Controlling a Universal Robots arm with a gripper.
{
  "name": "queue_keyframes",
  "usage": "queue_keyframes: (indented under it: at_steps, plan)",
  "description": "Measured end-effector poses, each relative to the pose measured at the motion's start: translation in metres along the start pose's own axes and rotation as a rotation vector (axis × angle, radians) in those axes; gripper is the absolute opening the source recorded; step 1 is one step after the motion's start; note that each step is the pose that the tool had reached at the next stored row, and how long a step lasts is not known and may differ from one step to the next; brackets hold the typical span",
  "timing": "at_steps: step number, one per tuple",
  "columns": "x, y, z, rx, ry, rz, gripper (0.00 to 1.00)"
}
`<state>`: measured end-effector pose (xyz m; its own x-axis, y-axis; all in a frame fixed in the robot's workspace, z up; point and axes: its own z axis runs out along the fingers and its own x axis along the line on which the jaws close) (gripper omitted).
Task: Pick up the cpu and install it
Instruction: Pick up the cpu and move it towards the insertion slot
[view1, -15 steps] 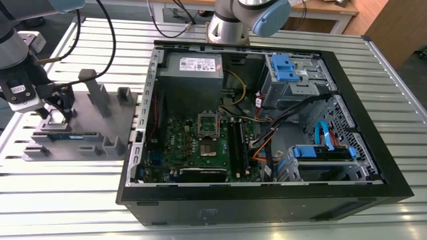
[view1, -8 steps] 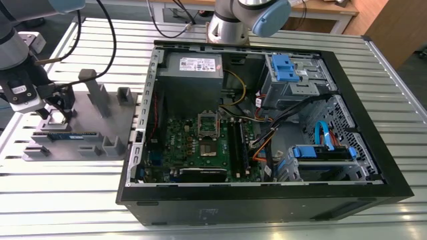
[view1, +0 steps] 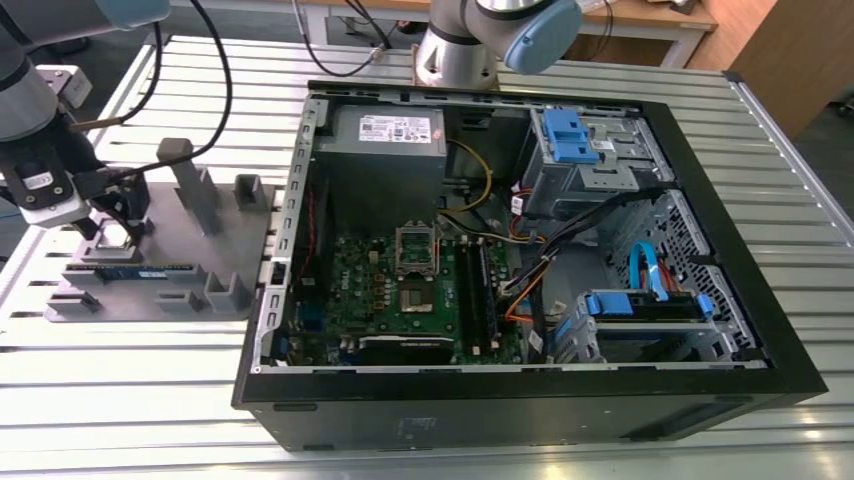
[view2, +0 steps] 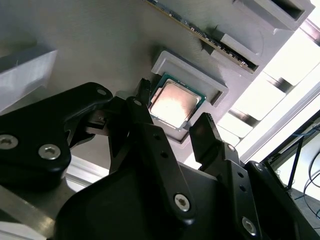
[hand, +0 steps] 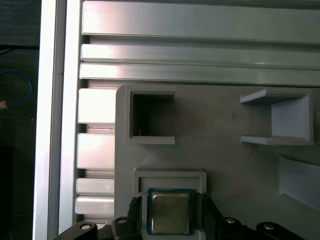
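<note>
Plainly I was at the pick-up: my pincer (view2: 175, 119) hung released, one finger either side of the cpu (view2: 175, 101), which lay flat in its recess on the grey holder (view2: 100, 45). Gripping it, I judged, called for meeting its edges squarely.

Got the cpu (view2: 175, 104) here: small, square, shiny silver-grey top, green rim. Lies flat, lid up, snug in a shallow pocket of the grey tray (hand: 225, 125).
</note>
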<state>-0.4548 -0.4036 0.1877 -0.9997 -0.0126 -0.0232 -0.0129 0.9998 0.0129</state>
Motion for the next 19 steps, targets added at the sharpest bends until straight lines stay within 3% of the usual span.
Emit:
queue_keyframes:
  at_steps: [10, 19]
  plan:
    - [0.0004, -0.0003, 0.0051, 0.0003, 0.0002, 0.000, 0.59]
    - [0.0003, -0.0003, 0.0047, 0.0002, -0.0002, 0.000, 0.59]
